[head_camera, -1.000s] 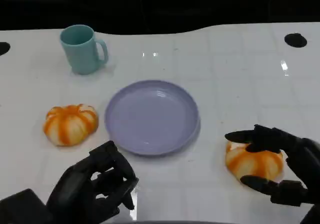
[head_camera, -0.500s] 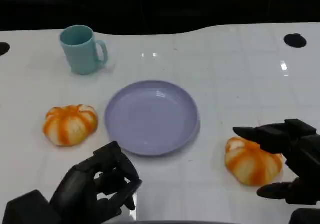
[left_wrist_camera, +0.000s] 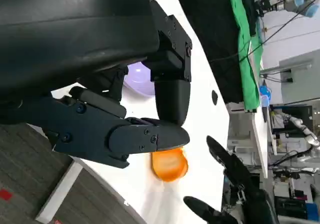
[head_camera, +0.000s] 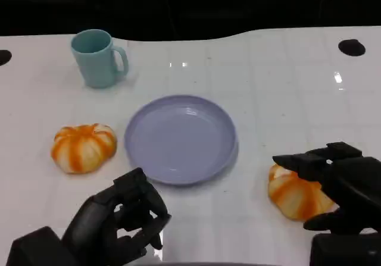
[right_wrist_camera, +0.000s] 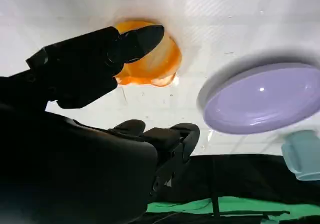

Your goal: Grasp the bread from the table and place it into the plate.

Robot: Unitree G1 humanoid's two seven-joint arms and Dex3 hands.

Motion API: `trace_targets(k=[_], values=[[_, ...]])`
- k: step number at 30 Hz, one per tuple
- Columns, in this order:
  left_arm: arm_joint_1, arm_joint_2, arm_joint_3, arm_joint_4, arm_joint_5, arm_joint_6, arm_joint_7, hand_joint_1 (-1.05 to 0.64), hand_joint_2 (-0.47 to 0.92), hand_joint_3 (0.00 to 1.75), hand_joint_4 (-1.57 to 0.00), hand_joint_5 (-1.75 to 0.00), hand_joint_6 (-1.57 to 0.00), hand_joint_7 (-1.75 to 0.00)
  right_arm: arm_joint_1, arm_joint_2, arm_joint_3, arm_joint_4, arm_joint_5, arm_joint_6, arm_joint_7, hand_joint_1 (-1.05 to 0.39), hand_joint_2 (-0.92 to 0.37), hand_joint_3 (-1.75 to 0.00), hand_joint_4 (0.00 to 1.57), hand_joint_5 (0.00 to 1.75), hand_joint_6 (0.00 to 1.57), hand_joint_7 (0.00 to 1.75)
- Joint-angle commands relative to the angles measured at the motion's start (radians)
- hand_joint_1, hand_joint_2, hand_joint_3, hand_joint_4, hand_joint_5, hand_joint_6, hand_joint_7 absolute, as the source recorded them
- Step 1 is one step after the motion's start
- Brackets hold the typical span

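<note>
Two orange-and-white striped bread rolls lie on the white table. One roll [head_camera: 83,147] is left of the lavender plate [head_camera: 180,138], which holds nothing. The other roll [head_camera: 296,193] [right_wrist_camera: 156,63] [left_wrist_camera: 170,165] lies to the plate's right. My right hand [head_camera: 340,185] [right_wrist_camera: 85,81] hovers at that roll with its fingers spread over the top and its thumb low beside it, not closed on it. My left hand [head_camera: 121,218] [left_wrist_camera: 125,114] sits near the table's front edge, below the plate, fingers curled in with nothing in them.
A teal mug [head_camera: 98,58] [right_wrist_camera: 302,154] stands at the back left, handle to the right. A dark round mark [head_camera: 352,47] sits at the far right of the table. The table's far edge borders a dark background.
My right hand has opened wider and come down toward the right roll. The roll has not moved. The left hand has barely moved.
</note>
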Motion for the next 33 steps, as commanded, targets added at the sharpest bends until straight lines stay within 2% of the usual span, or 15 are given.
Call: trace_targets(k=[1, 9, 21, 24, 31, 32, 33], values=[[0.002, 0.005, -0.001, 0.003, 0.010, -0.019, 0.013, -0.54, 0.92, 0.42, -0.69, -1.75, -0.47, -1.72, -0.056, -0.008, 0.032, 0.084, -0.037, 0.005, -0.024, -0.38, -0.79, -0.01, 0.07, 0.52, 0.34, 0.05], [0.009, -0.001, -0.003, -0.011, 0.006, -0.006, 0.016, -0.55, 0.92, 0.42, -0.69, -1.75, -0.47, -1.71, -0.126, -0.007, 0.087, 0.208, -0.084, 0.016, -0.040, -0.45, -0.83, -0.01, 0.10, 0.48, 0.36, 0.03], [0.022, 0.000, -0.011, -0.037, 0.006, 0.007, 0.022, -0.56, 0.92, 0.42, -0.68, -1.75, -0.47, -1.70, -0.237, 0.016, 0.159, 0.408, -0.067, 0.033, -0.031, -0.45, -0.90, -0.01, 0.22, 0.34, 0.44, 0.02], [0.024, 0.003, -0.014, -0.045, 0.011, 0.015, 0.027, -0.57, 0.92, 0.42, -0.68, -1.75, -0.47, -1.69, -0.265, 0.030, 0.176, 0.451, -0.069, 0.046, -0.036, -0.45, -0.91, 0.00, 0.30, 0.28, 0.49, 0.02], [0.027, 0.004, -0.016, -0.051, 0.014, 0.015, 0.030, -0.57, 0.92, 0.42, -0.68, -1.75, -0.47, -1.68, -0.330, 0.087, 0.207, 0.559, -0.066, 0.097, -0.064, -0.43, -0.92, -0.06, 0.44, 0.28, 0.63, 0.07], [0.028, 0.003, -0.016, -0.050, 0.013, 0.013, 0.029, -0.57, 0.92, 0.42, -0.68, -1.75, -0.47, -1.68, -0.339, 0.099, 0.201, 0.574, -0.054, 0.106, -0.068, -0.42, -0.92, -0.08, 0.48, 0.29, 0.67, 0.08], [0.028, 0.003, -0.016, -0.050, 0.012, 0.010, 0.029, -0.57, 0.92, 0.41, -0.68, -1.75, -0.48, -1.68, -0.348, 0.109, 0.196, 0.585, -0.045, 0.116, -0.075, -0.40, -0.92, -0.11, 0.59, 0.35, 0.75, 0.12]])
